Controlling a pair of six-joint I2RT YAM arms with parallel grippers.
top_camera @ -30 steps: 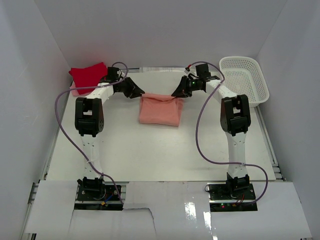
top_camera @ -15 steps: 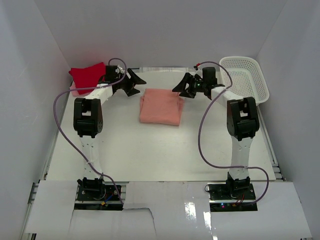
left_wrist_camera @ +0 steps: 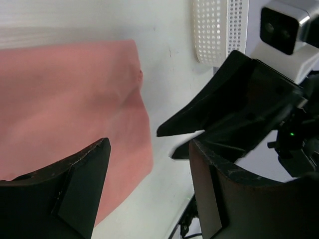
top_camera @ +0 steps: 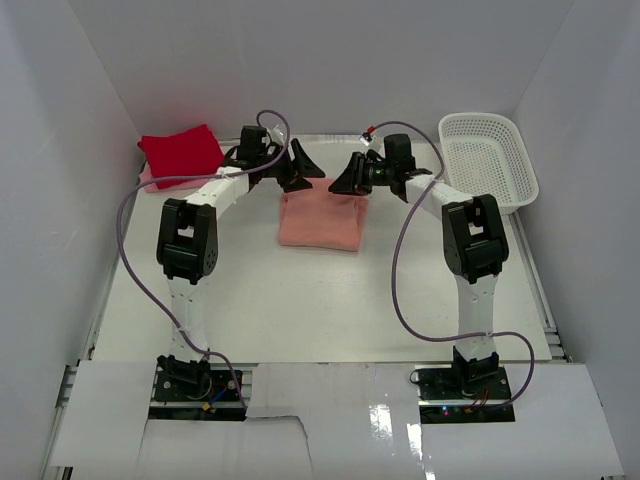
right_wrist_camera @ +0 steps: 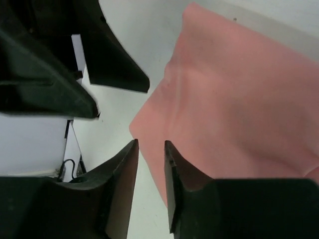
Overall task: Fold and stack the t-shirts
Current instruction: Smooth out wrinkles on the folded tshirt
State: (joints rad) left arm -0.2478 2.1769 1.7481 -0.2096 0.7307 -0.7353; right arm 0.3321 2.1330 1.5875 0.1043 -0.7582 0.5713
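Observation:
The salmon-pink t-shirt [top_camera: 319, 222] lies folded into a rectangle at mid-table. It also shows in the left wrist view [left_wrist_camera: 65, 94] and the right wrist view [right_wrist_camera: 239, 109]. The bright red t-shirt [top_camera: 182, 152] lies folded at the far left, on top of the pale pink t-shirt [top_camera: 150, 181], of which only an edge shows. My left gripper [top_camera: 303, 172] hovers at the salmon shirt's far edge, wide open and empty [left_wrist_camera: 149, 154]. My right gripper [top_camera: 345, 182] faces it from the right, its jaws a narrow gap apart and empty [right_wrist_camera: 151, 149], above the shirt's far corner.
The white lattice basket [top_camera: 490, 158] stands at the far right, also seen in the left wrist view [left_wrist_camera: 219, 30]. The two grippers are close together, tips almost facing. White walls enclose the table on three sides.
Both grippers let go of the salmon shirt's far edge, pulled apart, then swung back inward toward each other over that edge. The shirt now lies flat.

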